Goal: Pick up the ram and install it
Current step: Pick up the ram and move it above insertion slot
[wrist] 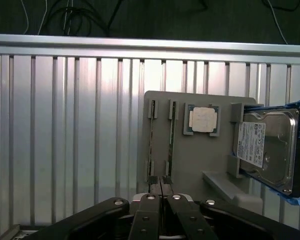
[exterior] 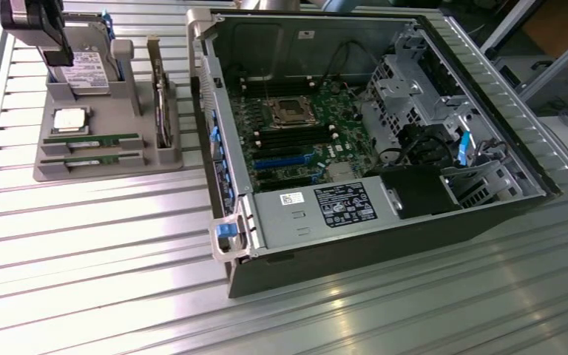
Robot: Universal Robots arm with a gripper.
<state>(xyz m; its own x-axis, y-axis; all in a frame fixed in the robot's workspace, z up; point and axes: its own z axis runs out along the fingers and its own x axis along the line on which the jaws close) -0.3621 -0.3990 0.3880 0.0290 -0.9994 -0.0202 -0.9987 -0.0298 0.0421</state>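
Closed on nothing, the pincer [wrist: 161, 182] has its two fingertips pressed together. In the exterior view it hangs above the hard-drive end of the grey tray [exterior: 106, 171], touching none of the parts. The ram [exterior: 92, 137] stands on edge in its slot in that tray, just beside the square processor [exterior: 70, 118]. A second ram [exterior: 92, 157] stands parallel in the next slot, on the side away from the processor. Beyond the processor, the hard drive [exterior: 86, 63] stands propped on its edge in the tray, white label facing out. The tray rests on a ribbed metal table [exterior: 116, 244]. Towards the exterior view's right, apart from the tray, lies an open computer case [exterior: 363, 251], with its green motherboard [exterior: 294, 140] exposed inside.
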